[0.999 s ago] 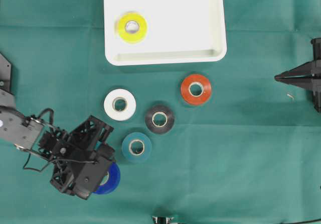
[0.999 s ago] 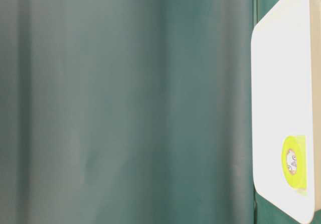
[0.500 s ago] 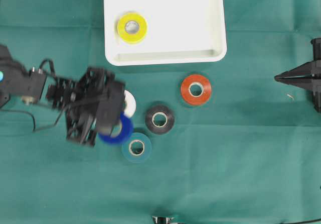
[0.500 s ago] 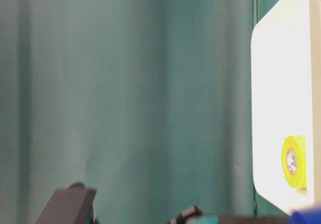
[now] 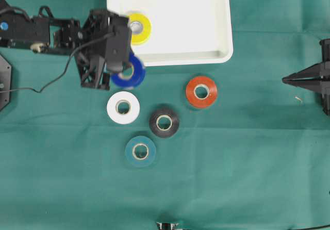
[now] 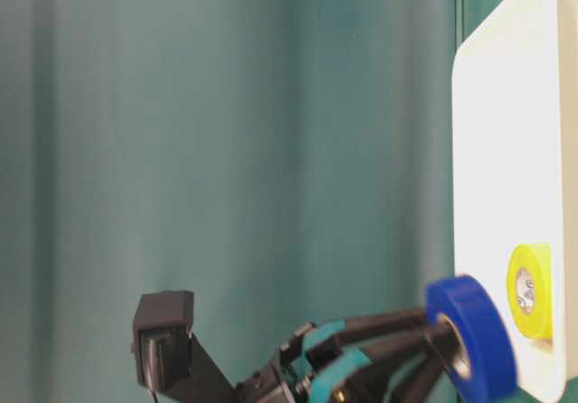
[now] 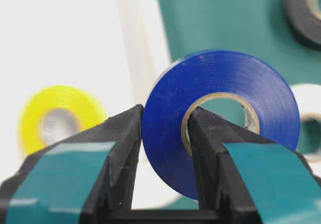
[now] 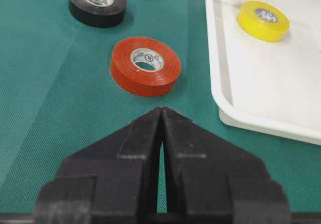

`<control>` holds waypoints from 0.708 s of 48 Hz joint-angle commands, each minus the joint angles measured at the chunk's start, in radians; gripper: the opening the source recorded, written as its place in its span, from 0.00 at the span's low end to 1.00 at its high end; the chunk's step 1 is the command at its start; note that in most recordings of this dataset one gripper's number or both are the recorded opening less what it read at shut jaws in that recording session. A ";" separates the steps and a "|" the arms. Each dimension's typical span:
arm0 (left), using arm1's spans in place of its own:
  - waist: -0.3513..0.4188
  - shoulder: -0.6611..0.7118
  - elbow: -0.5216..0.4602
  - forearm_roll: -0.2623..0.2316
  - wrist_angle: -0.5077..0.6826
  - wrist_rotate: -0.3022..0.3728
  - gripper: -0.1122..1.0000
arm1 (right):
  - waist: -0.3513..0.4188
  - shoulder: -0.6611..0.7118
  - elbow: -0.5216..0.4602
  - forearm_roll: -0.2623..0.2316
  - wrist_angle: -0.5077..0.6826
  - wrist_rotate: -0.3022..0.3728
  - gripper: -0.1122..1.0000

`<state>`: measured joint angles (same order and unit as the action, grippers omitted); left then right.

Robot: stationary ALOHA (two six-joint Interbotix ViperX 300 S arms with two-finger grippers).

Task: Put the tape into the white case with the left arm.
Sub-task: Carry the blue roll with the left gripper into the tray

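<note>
Up close in the left wrist view, the left gripper (image 7: 163,148), two black fingers banded in teal, clamps the wall of a glossy blue roll of tape (image 7: 220,118), one finger (image 7: 120,153) outside the roll and the other through its cardboard core. Seen from overhead, the blue roll (image 5: 130,74) hangs in the left gripper (image 5: 124,67) at the near left corner of the shallow white plastic case (image 5: 206,29), overlapping its rim, with the black cabled left arm (image 5: 36,31) reaching in from the left edge. Inside the white case a yellow roll of tape (image 5: 138,28) lies flat near that same corner, partly hidden by the gripper. On the green cloth-covered table (image 5: 247,152) in front of the case lie four more rolls, each apart from the others: a white roll (image 5: 123,108), a black roll (image 5: 164,121), a teal roll (image 5: 140,151) and a red-orange roll (image 5: 201,92). At the right edge the right gripper (image 5: 289,79), with all-black pointed fingers, is pressed shut and grasps nothing; its own camera shows the fingertips together, the red-orange roll lying well beyond them on the cloth.
</note>
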<state>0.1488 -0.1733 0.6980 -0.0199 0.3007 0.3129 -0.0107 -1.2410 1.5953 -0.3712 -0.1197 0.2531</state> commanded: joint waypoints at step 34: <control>0.299 0.160 -0.127 0.002 -0.133 0.089 0.33 | -0.002 0.006 0.003 -0.005 -0.008 0.002 0.02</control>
<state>0.4280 -0.0153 0.6075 -0.0199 0.1764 0.3958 -0.0107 -1.2410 1.5953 -0.3728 -0.1197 0.2516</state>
